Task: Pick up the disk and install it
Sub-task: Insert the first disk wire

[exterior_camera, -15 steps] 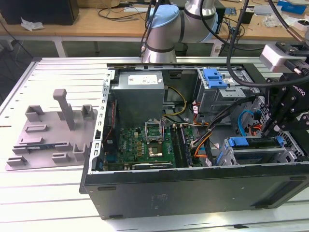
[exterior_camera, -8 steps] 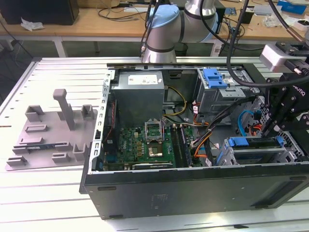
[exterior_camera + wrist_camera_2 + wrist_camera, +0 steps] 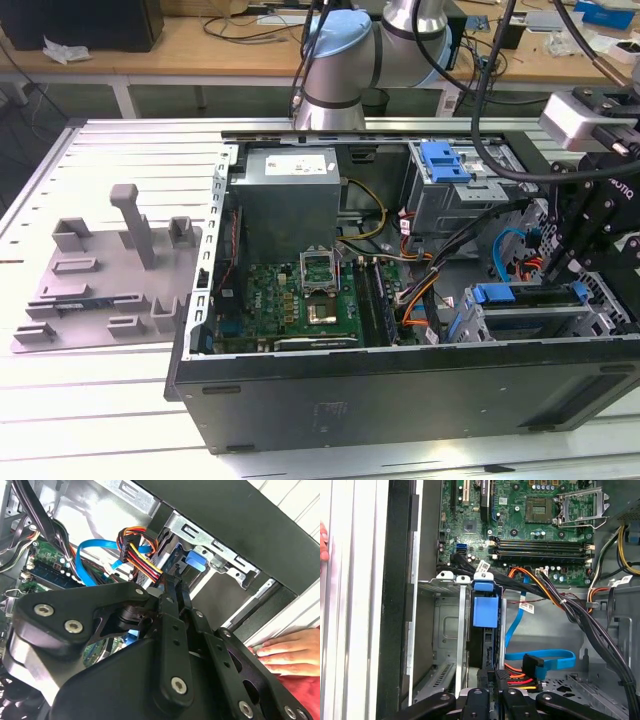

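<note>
At the drive cage (image 3: 445, 630), at the exterior view's right end of the open computer case (image 3: 400, 395), the gripper (image 3: 489, 682) hangs low over the slot, on the same line as the disk (image 3: 485, 611). Clamped on the disk or let go: cannot tell, its own black linkage hides the meeting point in both wrist views. The disk stands on edge inside the cage, between the metal walls. Its blue bracket tab is at the end toward the motherboard (image 3: 520, 525), and the gripper is at the opposite end. My reading is that this is the seating stage, with the disk looking mostly home. To do it well, any travel left should run straight along the cage rails, with no twist that would cock the bracket. It should be slow at the end and stop once the bracket sits flush. Just beside the gripper lie the blue data cable (image 3: 545, 657) and the orange-red-yellow power lead (image 3: 142, 560), which should be kept from being pinched against the disk. Further out, a person's hand (image 3: 282, 647) rests on the table, a little away from the case. That is worth minding, since a hard shove could jolt the case.
</note>
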`<state>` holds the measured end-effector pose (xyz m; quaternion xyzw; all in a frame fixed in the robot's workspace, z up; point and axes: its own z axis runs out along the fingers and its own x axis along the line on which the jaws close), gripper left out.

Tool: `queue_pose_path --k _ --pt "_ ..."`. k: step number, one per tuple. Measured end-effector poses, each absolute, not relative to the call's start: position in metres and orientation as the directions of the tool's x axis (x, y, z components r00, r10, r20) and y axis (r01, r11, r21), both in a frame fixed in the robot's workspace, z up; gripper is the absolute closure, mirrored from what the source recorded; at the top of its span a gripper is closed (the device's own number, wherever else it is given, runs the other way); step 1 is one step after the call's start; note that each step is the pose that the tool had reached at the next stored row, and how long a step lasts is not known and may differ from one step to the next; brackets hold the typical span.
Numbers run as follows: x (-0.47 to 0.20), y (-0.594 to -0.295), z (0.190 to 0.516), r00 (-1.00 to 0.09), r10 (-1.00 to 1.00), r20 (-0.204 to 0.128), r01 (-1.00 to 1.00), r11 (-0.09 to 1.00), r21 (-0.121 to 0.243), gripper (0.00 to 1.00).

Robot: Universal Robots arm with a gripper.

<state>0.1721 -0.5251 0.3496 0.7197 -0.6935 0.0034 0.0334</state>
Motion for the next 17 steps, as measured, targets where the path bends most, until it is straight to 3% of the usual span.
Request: queue_pose_path --k 17 --pt "0.1721 -0.5254 0.3467 0.038 -0.998 0.051 -0.998 -0.036 0.043 0.83"
